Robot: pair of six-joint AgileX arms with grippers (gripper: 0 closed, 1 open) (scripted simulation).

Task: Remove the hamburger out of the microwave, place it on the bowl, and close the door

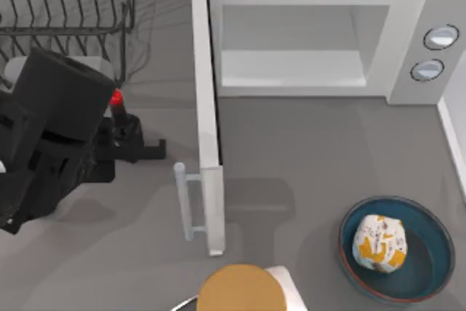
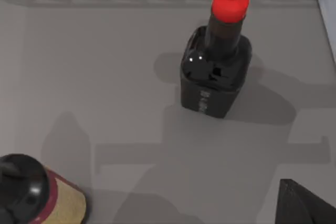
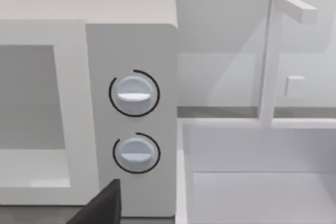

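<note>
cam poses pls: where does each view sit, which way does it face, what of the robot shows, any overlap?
Top view: overhead, looking down on the microwave, its open door, the hamburger in the bowl; left arm at left.
Left wrist view: looks down at the red-capped bottle; dark gripper corner shows.
Right wrist view: faces the microwave's knobs.
Shared: bottle; microwave.

The top view looks down at a slant on the microwave (image 1: 313, 41) from high above. The left wrist view looks down closely at a dark bottle (image 2: 215, 72) left of the microwave. The right wrist view faces the microwave's knobs (image 3: 134, 94) from near; both share them with the top view
</note>
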